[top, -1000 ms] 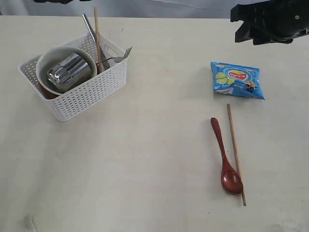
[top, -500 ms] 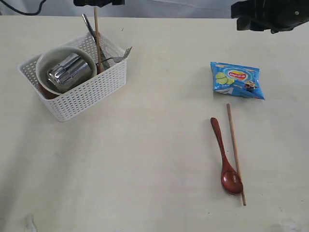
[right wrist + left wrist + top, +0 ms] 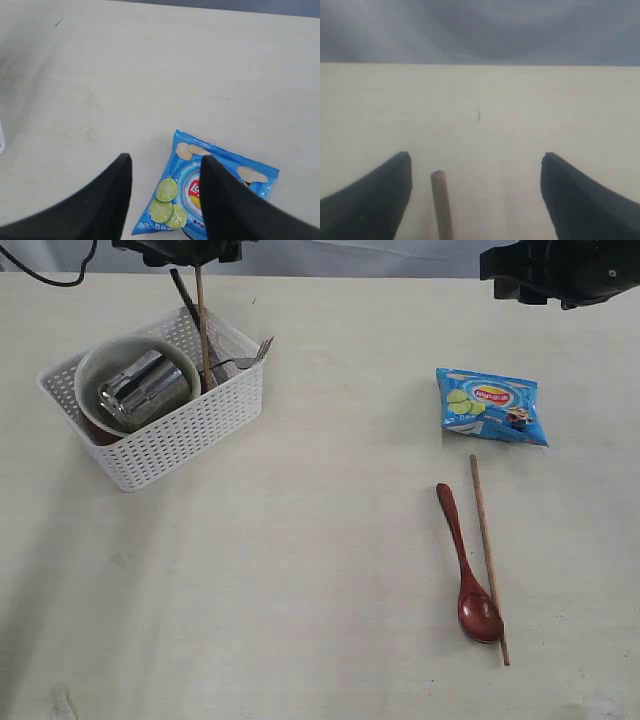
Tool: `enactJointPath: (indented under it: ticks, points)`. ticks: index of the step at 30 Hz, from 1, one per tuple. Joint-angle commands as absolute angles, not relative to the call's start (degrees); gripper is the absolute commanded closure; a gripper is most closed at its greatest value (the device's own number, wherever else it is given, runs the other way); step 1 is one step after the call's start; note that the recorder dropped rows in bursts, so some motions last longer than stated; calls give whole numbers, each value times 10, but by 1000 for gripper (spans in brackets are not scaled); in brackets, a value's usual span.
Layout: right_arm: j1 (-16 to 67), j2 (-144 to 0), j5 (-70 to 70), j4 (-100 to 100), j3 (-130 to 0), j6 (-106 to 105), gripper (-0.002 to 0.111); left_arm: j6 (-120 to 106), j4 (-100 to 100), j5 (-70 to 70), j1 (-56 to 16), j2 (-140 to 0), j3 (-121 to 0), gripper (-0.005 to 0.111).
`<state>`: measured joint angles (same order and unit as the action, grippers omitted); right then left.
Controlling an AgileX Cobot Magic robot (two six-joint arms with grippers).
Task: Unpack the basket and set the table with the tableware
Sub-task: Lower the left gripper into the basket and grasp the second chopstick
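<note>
Table (image 3: 320, 540): basket (image 3: 180, 440) at 10 o'clock w/ bowl (image 3: 95, 360), cup (image 3: 140, 390) and leaning chopstick (image 3: 202, 330), unmoved vs prior frame. Spoon (image 3: 465, 560) and 2nd chopstick (image 3: 488, 550) lie at 4 o'clock, same as before. Left gripper (image 3: 476, 157) has moved in at 11 o'clock, jaws spread wide either side of the chopstick tip, no contact; right gripper (image 3: 165, 160) at 1 o'clock, jaws apart, empty.

The pale cream tabletop (image 3: 300, 570) carries four things. A white basket (image 3: 190, 430) stands near the far edge on the left. On the right side lies a blue snack packet (image 3: 490, 405). Nearer the front edge lie a red-brown wooden spoon (image 3: 465, 565), bowl end frontward, and a wooden chopstick (image 3: 488, 550) just beside it.
</note>
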<state>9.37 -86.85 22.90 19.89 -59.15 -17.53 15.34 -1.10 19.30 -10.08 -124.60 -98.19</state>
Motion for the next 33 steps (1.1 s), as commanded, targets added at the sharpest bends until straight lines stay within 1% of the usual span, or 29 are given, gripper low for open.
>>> enactJointPath:
  ticks: [1, 3, 5, 6, 8, 10, 19, 20, 22, 25, 27, 29, 31, 33]
  points:
    - [94, -866, 222, 196, -590, -180, 66, 159, -12, 179, -100, -1254, -985, 39]
    - [94, -866, 220, 196, -590, -180, 66, 159, -13, 178, -100, -1254, -985, 40]
    - [94, -866, 220, 196, -590, -180, 66, 159, -12, 178, -100, -1254, -985, 51]
    - [94, -866, 220, 196, -590, -180, 66, 159, -12, 179, -100, -1254, -985, 59]
    - [94, -866, 217, 196, -590, -179, 66, 171, -12, 179, -100, -1254, -985, 70]
    - [94, -866, 216, 196, -590, -179, 66, 182, -12, 179, -100, -1254, -985, 79]
    - [94, -866, 214, 196, -590, -179, 66, 182, -12, 182, -100, -1254, -985, 106]
    - [94, -866, 214, 196, -590, -179, 66, 182, -12, 184, -100, -1254, -985, 106]
    - [94, -866, 214, 196, -590, -179, 66, 182, -12, 188, -100, -1254, -985, 102]
    - [94, -866, 213, 196, -590, -179, 66, 182, -12, 199, -100, -1254, -985, 86]
    - [94, -866, 213, 196, -590, -179, 66, 181, -12, 207, -100, -1254, -985, 72]
    - [94, -866, 213, 196, -590, -179, 66, 181, -12, 209, -100, -1254, -985, 64]
    - [94, -866, 213, 196, -590, -179, 66, 181, -11, 209, -100, -1254, -985, 63]
    - [94, -866, 213, 196, -590, -179, 66, 181, -8, 212, -100, -1254, -985, 66]
